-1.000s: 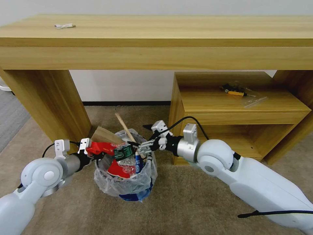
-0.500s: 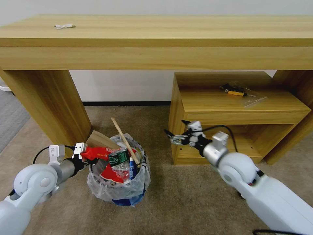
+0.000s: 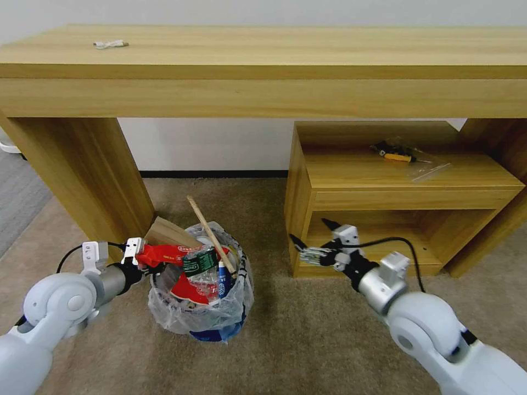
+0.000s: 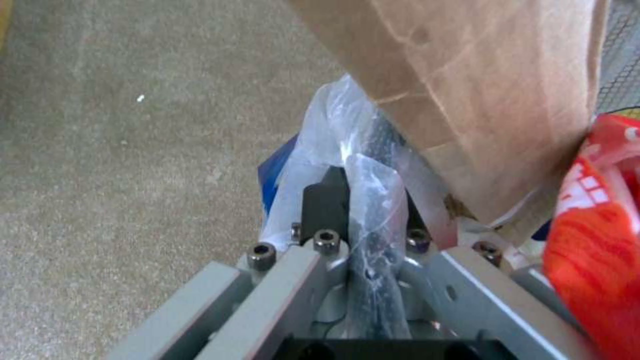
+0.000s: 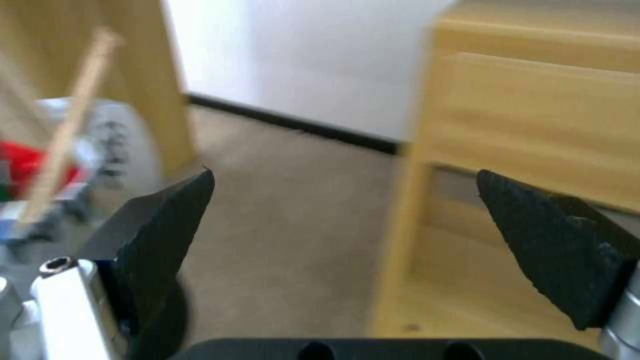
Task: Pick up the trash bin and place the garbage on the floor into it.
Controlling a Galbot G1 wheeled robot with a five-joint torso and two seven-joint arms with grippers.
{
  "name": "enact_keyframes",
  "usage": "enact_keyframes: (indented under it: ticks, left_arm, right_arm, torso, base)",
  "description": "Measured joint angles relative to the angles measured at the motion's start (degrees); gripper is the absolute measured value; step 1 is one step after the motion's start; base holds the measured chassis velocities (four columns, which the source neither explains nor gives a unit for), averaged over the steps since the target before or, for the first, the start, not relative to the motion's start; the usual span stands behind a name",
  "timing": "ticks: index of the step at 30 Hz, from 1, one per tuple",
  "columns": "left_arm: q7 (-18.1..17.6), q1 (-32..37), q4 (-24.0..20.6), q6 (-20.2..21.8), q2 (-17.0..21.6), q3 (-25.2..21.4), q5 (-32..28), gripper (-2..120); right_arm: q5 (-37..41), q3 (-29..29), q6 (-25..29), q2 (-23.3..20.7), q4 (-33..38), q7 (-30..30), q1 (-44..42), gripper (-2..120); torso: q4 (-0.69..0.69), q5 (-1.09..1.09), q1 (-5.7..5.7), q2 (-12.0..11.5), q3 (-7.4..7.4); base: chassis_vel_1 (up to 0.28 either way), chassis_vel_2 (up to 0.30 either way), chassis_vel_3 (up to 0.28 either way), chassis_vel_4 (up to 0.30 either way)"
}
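L gripper [image 3: 149,262] jaws clamped on trash bin [image 3: 219,329] rim at its 9 o'clock, pinching the bag liner [image 4: 360,170]. Bin on beige carpet [image 3: 307,340], stuffed w/ garbage: stick [image 3: 211,236], cardboard [image 3: 167,233], red wrapper [image 3: 164,254]. R gripper [image 3: 313,236] jaws wide apart, nothing btwn, well off at bin's 3 o'clock, by low shelf unit [image 3: 406,186].

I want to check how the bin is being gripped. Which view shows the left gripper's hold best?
The left wrist view: the left gripper is clamped on the trash bin rim and liner. The head view shows it from afar.
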Motion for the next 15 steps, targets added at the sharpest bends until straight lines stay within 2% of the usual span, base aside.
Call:
enact_keyframes:
  ticks: [4, 6, 9, 13, 15]
  left_arm:
    - [-0.05, 0.47, -0.07, 0.00, -0.76, -0.30, 0.17, 0]
    - [-0.07, 0.50, -0.09, 0.00, -0.89, -0.32, 0.22, 0]
    - [-0.08, 0.69, -0.14, 0.00, -1.42, -0.29, 0.67, 0]
    - [-0.07, 0.93, -0.19, 0.00, -1.63, -0.18, 1.04, 0]
    - [0.01, 1.34, -0.43, 0.00, -2.11, 0.10, 1.86, 0]
  right_arm:
    - [-3.40, 5.22, 2.73, 2.81, 0.27, -0.74, -6.64, 100]
    - [-4.04, 5.90, 3.31, 3.33, 0.12, -0.84, -7.47, 100]
    - [-8.78, 10.05, 7.47, 7.07, -1.69, -2.16, -12.68, 100]
    - [-10.79, 12.41, 9.54, 9.76, -2.57, -2.73, -15.07, 100]
    - [-13.32, 15.53, 12.01, 14.66, -3.76, -3.38, -18.04, 100]
  torso:
    - [0.00, 0.00, 0.00, 0.00, 0.00]
    - [0.01, 0.00, 0.00, 0.00, 0.00]
    - [0.00, 0.00, 0.00, 0.00, 0.00]
    - [0.00, 0.00, 0.00, 0.00, 0.00]
    - [0.00, -0.02, 0.00, 0.00, 0.00]
  base:
    - [0.000, 0.000, 0.000, 0.000]
    - [0.000, 0.000, 0.000, 0.000]
    - [0.000, 0.000, 0.000, 0.000]
    - [0.000, 0.000, 0.000, 0.000]
    - [0.000, 0.000, 0.000, 0.000]
